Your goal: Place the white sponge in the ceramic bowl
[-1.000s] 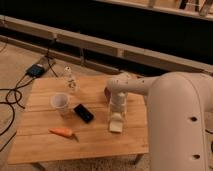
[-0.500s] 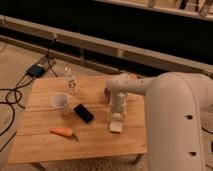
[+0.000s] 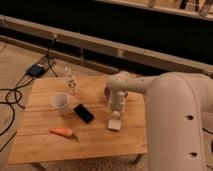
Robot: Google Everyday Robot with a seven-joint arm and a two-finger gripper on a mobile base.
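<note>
Wooden worktop (image 3: 45, 145), dim room: the small flat off-white sponge (image 3: 114, 124) sits right under my gripper (image 3: 115, 113), with the glossy maroon ceramic bowl (image 3: 106, 91) just behind. Can't tell what the jaws are doing. Sponge looks light and squishy, so I'd pinch across its narrow sides.

The counter (image 3: 45, 117) is matt planked wood. The arm's shell (image 3: 172, 107) looks smooth white plastic down to the claw (image 3: 115, 116), just above the matt white sponge (image 3: 114, 125). The cup (image 3: 60, 101) is translucent plastic.
</note>
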